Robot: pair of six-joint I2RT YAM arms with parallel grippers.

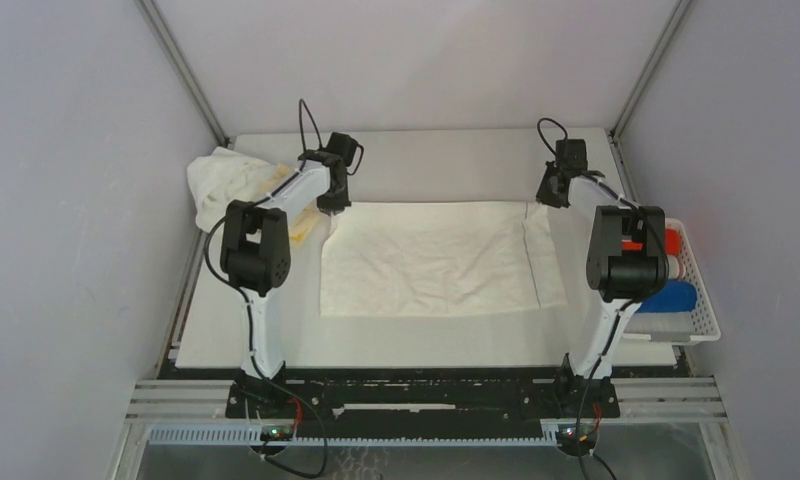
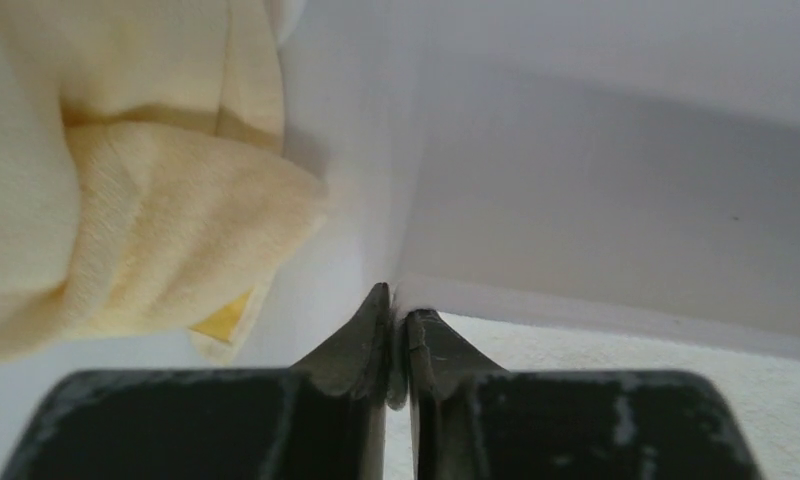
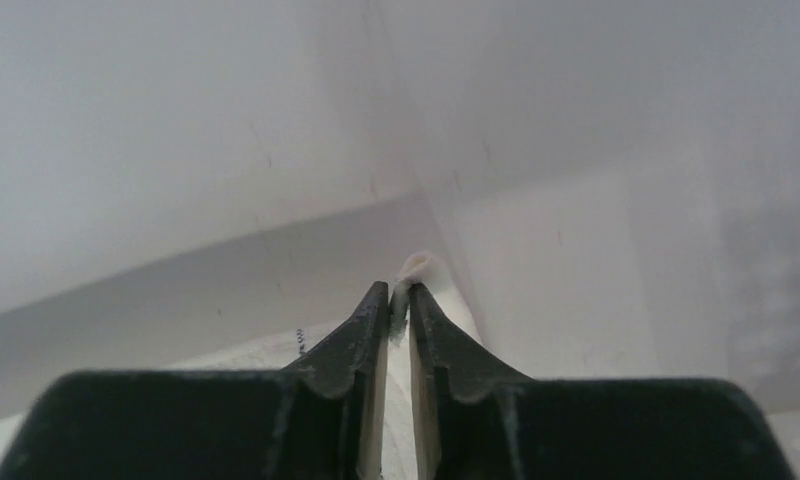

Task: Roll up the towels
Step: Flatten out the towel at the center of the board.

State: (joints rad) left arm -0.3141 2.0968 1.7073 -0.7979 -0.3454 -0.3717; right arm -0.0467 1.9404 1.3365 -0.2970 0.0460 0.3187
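The white towel (image 1: 431, 258) was seen spread flat at the middle of the bench (image 1: 426, 342), with both arms brought to its far edge. The left pincer (image 2: 398, 322) was pressed almost together on the towel's far left corner, and only a thin sliver of cloth appeared to be caught between the tips. The right pincer (image 3: 400, 297) was pinched shut on the far right corner, with a small nub of fabric poking past its tips. A heap of cream towels (image 1: 226, 180) was left crumpled just beyond the white towel's far left corner. A basket (image 1: 704, 318) holding a blue roll (image 1: 676, 297) and a red roll (image 1: 670, 240) was set off its right edge.

Both holds were judged slight, with very little cloth taken by either pincer. A corner could be lost as the first turn is begun, and a slack, lopsided roll would be made. If the two corners were not carried evenly, the towel could be skewed into a cone. The cream heap, so close to the left corner, could also be snagged and dragged in.
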